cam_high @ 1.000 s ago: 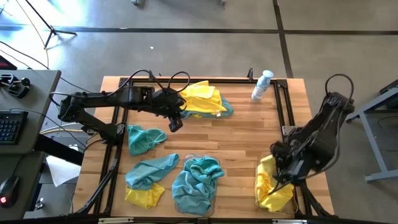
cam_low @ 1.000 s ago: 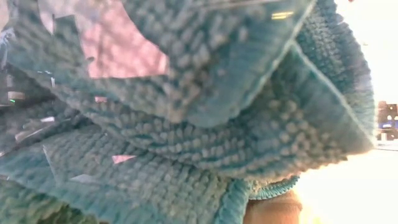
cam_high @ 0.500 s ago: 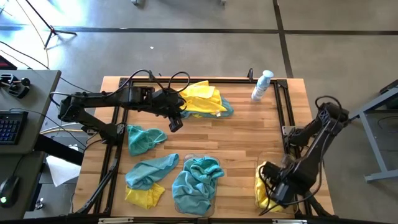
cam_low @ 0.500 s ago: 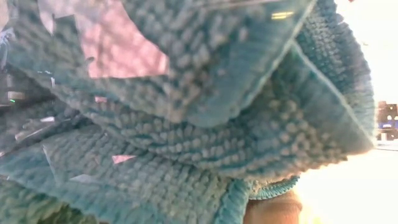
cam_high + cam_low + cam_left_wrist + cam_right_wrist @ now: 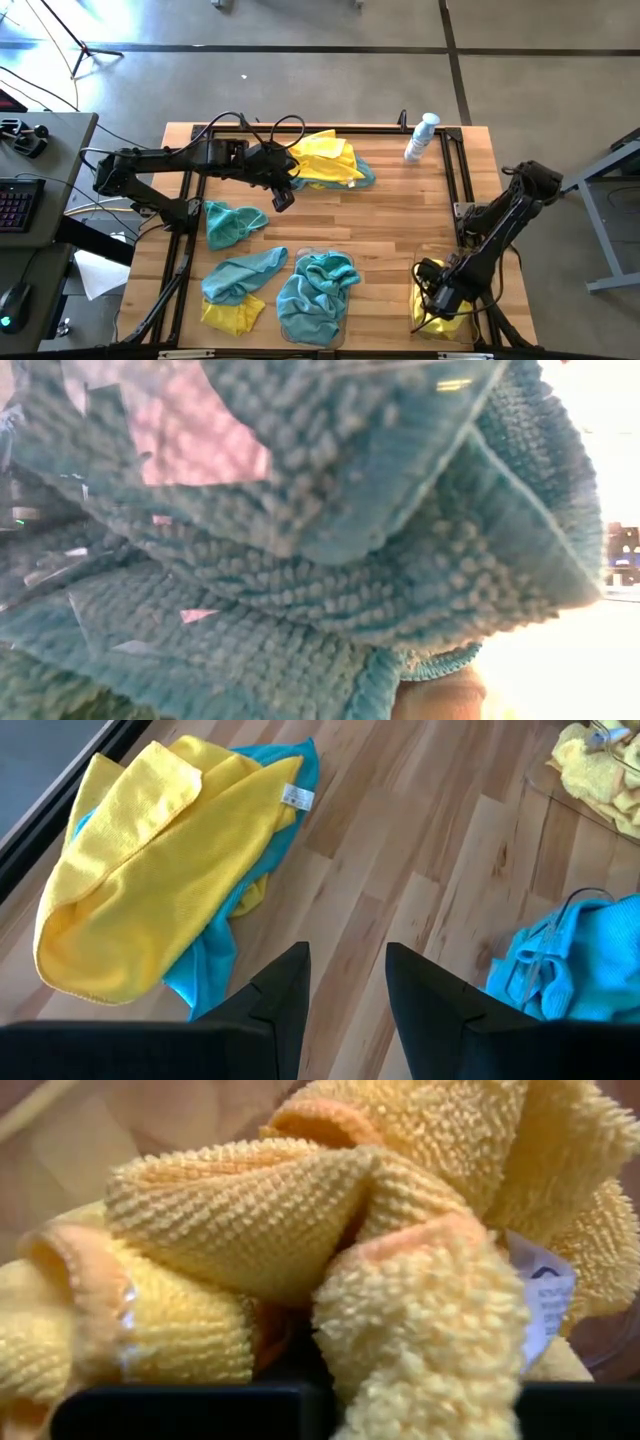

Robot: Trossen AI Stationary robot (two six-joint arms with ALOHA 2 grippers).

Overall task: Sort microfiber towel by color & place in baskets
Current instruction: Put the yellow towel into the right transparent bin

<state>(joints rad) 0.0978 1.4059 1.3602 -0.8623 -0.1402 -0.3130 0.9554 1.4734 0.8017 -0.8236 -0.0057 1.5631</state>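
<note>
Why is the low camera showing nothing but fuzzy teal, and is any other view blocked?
Low view: teal microfiber towel fills the lens, blurred, with white glare at right. Right wrist view: yellow microfiber towel crowds the frame. High and left wrist views are clear.

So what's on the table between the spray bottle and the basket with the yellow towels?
Nothing. From above, the wood between the spray bottle and the basket of yellow towels is bare, apart from the right arm's frame rail alongside it.
</note>
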